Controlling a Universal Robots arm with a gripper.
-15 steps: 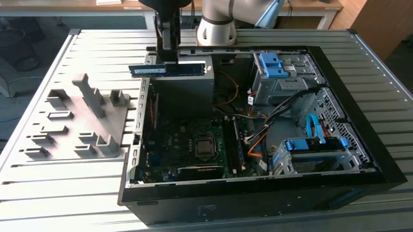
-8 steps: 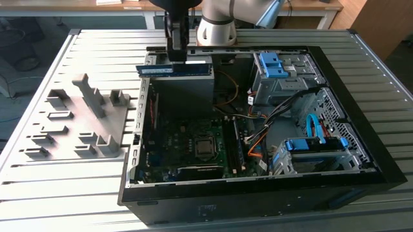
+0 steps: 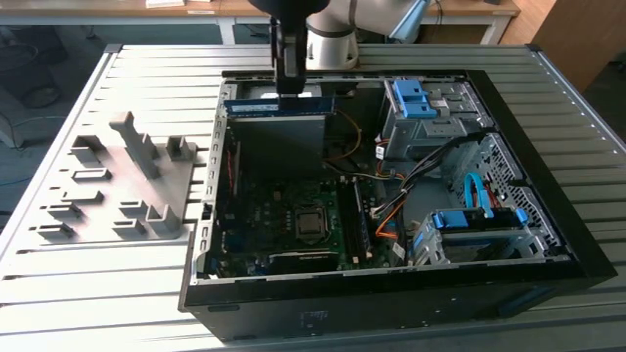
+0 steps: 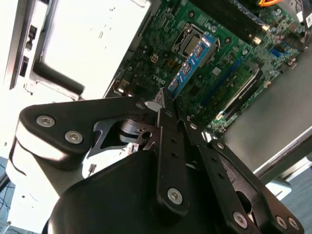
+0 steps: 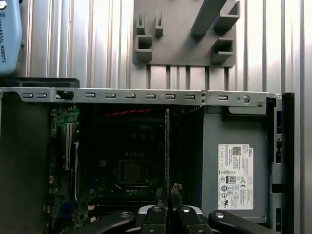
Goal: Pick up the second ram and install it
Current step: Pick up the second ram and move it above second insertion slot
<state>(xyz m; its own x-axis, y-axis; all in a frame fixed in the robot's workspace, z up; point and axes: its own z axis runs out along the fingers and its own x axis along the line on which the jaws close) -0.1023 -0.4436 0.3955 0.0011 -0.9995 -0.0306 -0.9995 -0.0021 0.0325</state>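
Holding the second ram point(image 3: 278, 107) clamped by its upper edge, the gripper point(image 3: 289, 94) is hovering at upper centre of the exterior view, over the open case point(image 3: 391, 312). Carry step judged under way. Seating calls for exact alignment with a free motherboard point(image 3: 284, 213) slot.

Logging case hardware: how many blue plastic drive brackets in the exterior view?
2: far blue bracket tops the far drive cage; near blue bracket tops the near cage. Others may be hidden.
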